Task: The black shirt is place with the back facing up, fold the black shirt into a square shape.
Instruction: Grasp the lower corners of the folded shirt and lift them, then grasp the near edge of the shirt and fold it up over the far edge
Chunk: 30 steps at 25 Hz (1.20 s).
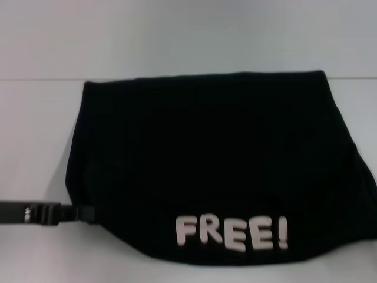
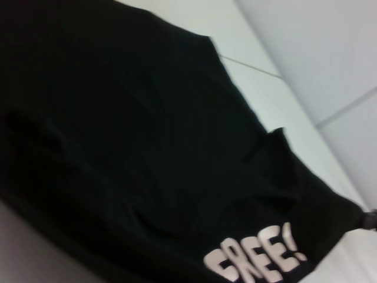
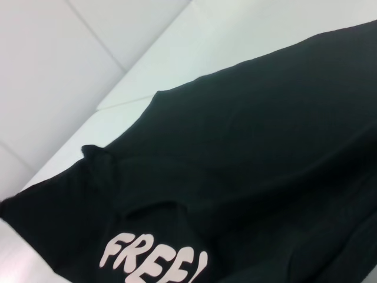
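One garment fills the middle of the white table: the black shirt, already doubled over, its far fold near the table's back edge and the white "FREE!" lettering at the near edge. It looks soft, light and limp, so I judge it best pinched at hem corners. The left gripper sits at the shirt's near-left corner, grip unclear; the right gripper is unseen.

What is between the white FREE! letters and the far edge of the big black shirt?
Only plain black cloth of the black shirt; nothing lies on that stretch above the white FREE! lettering, as the head view shows.
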Each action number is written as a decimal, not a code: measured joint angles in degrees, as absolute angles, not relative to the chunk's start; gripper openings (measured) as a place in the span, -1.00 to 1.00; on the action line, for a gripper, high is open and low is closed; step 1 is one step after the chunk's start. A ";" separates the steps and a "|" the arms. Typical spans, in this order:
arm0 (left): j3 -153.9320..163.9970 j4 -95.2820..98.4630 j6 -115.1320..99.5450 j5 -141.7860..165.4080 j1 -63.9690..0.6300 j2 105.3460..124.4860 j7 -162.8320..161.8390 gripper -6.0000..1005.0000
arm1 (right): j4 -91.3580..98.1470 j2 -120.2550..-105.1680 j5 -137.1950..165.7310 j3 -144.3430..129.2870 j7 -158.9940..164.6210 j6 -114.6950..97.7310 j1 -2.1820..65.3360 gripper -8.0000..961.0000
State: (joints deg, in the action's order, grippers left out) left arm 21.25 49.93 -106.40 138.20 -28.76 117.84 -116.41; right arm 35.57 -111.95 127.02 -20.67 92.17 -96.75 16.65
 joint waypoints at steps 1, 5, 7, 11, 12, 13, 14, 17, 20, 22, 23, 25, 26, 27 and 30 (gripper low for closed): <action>20.64 49.95 -107.55 138.25 -28.41 117.81 -116.20 -0.99 | 35.58 -111.86 127.06 -20.39 91.06 -98.20 15.56 -0.90; 16.58 50.07 -113.36 139.55 -26.78 117.62 -115.22 -0.99 | 35.33 -111.35 127.12 -18.84 87.33 -102.87 11.70 -0.90; 15.46 50.16 -115.73 140.42 -25.96 117.63 -114.59 -0.99 | 35.29 -111.30 127.18 -17.88 85.44 -105.11 10.00 -0.90; 15.08 50.17 -117.90 141.85 -24.33 118.11 -113.39 -0.99 | 35.57 -111.23 127.46 -17.19 84.57 -107.13 7.81 -0.90; 15.15 50.08 -117.92 142.32 -24.06 118.24 -113.06 -0.99 | 35.58 -111.21 127.65 -16.93 84.56 -107.23 7.58 -0.90; 15.20 49.96 -117.95 142.70 -23.88 118.33 -112.75 -0.99 | 35.57 -111.19 128.00 -16.56 84.52 -107.30 7.43 -0.90; 15.33 49.81 -117.96 143.03 -23.77 118.41 -112.39 -0.99 | 35.51 -111.19 128.36 -16.19 84.45 -107.35 7.39 -0.90; 15.78 49.59 -117.98 143.62 -23.58 118.63 -111.82 -0.99 | 35.26 -111.18 129.34 -15.64 84.33 -107.45 7.77 -0.90; 15.82 49.56 -117.93 143.77 -23.61 118.73 -111.49 -0.99 | 35.44 -111.10 129.41 -14.43 84.67 -108.02 8.62 -0.90; 15.47 49.56 -117.80 143.23 -24.25 118.54 -111.58 -0.99 | 35.54 -110.77 129.27 -12.23 84.76 -109.17 9.63 -0.90; 15.35 49.56 -117.74 142.92 -24.63 118.39 -111.77 -0.99 | 35.55 -110.46 129.23 -10.73 84.81 -109.84 10.57 -0.90; 15.17 49.38 -117.33 141.92 -26.21 117.82 -112.59 -0.99 | 35.56 -109.90 129.16 -8.31 85.12 -110.78 12.61 -0.90; 15.03 49.19 -116.97 141.38 -27.05 117.45 -113.01 -0.99 | 35.61 -109.59 129.17 -7.34 85.65 -110.85 13.94 -0.90; 14.90 48.79 -116.24 140.69 -28.27 116.99 -113.49 -0.99 | 35.72 -109.32 129.13 -6.64 86.32 -110.61 15.33 -0.90; 14.62 47.14 -112.47 139.35 -32.43 115.29 -114.91 -0.99 | 36.11 -108.61 129.12 -5.57 88.76 -107.96 19.62 -0.90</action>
